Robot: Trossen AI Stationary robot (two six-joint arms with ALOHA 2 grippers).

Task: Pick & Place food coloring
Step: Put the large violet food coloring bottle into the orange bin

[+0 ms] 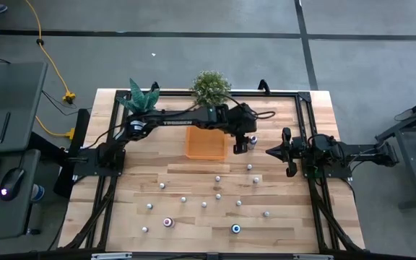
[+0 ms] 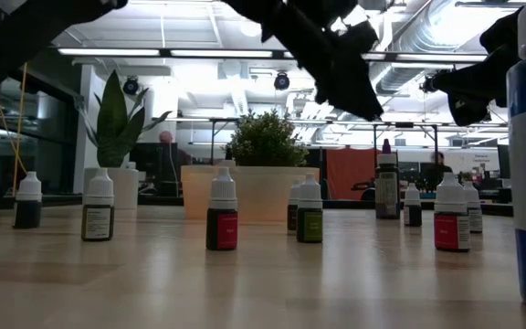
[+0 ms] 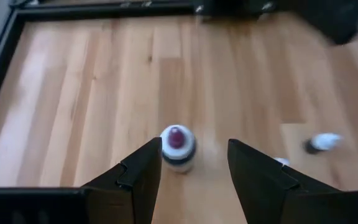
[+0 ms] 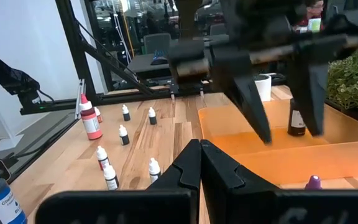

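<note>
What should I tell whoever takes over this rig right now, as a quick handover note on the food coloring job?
Left gripper: open, poised over a purple-tipped bottle that stands on the table just right of the orange tray; not closed on it.
Right gripper: shut, empty, waiting to the right of the tray.
Done: one dark bottle appears to stand in the tray.
Left: grasp the purple-tipped bottle, then clear the other bottles, about a dozen scattered upright over the front half of the table.
</note>
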